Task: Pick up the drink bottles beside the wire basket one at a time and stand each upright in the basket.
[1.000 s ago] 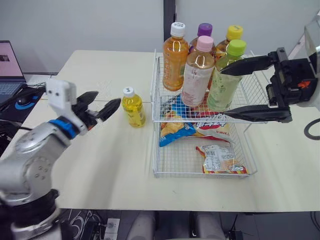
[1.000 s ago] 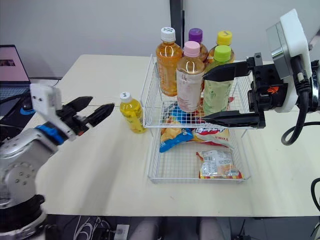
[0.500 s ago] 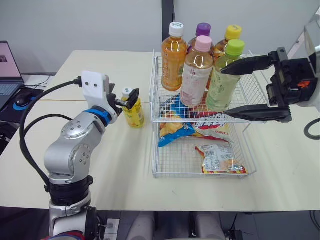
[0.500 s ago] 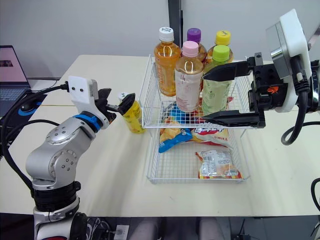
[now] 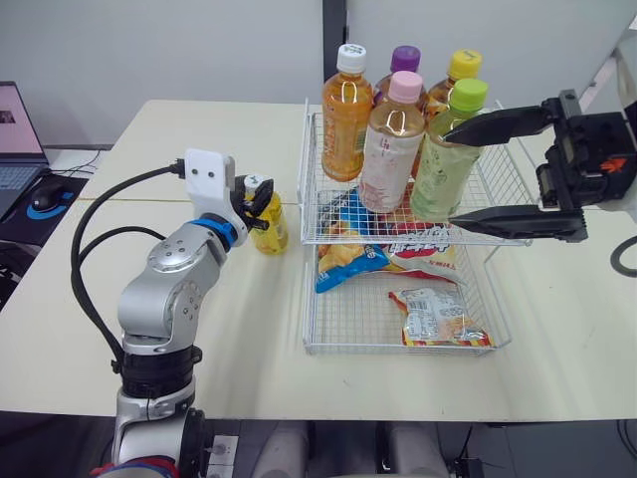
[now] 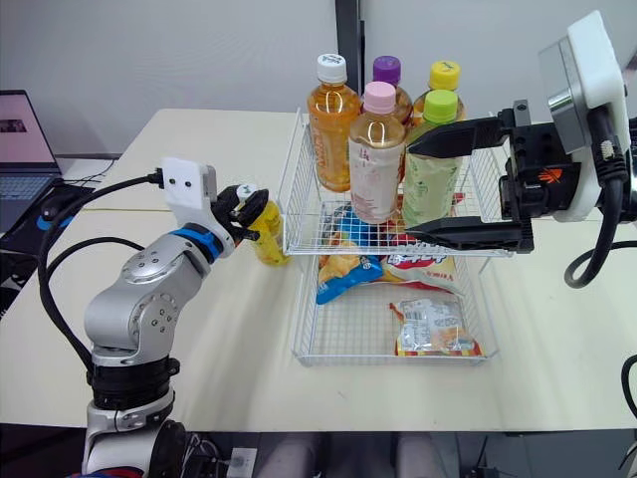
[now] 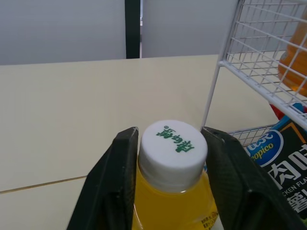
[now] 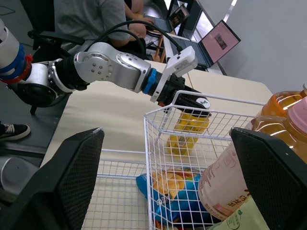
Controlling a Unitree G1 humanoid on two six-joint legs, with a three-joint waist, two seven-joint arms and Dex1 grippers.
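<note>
- Cream table [image 5: 199, 129] carries a two-level wire basket [image 5: 338, 240]. A laptop [image 5: 18, 134] sits at the far left edge.
- Upper level holds five upright bottles close together: an orange bottle [image 5: 348, 115] with a white cap, a purple-capped bottle [image 5: 406, 60], a pink-capped bottle [image 5: 393, 149], a yellow-capped bottle [image 5: 464, 66] and a green-capped bottle [image 5: 438, 164].
- Lower level holds snack packets [image 5: 433, 319], some lying partly under the upper level.
- Yellow bottle [image 5: 271, 229] stands upright on the table, outside the basket and just beside its left wall. That wall's wire rises between it and the upper level.
- Left gripper [image 5: 257, 194] reaches in from the robot's left, arm bent at the elbow. In the left wrist view its fingers [image 7: 120, 163] press against both sides of the white cap [image 7: 172, 143], gripping the yellow bottle at the top.
- Right gripper [image 5: 448, 180] is held level at the basket's right side, pointing leftward. Its fingers are spread wide and grasp nothing, one at the height of the green-capped bottle's shoulder, the other near the upper level's front rim.
</note>
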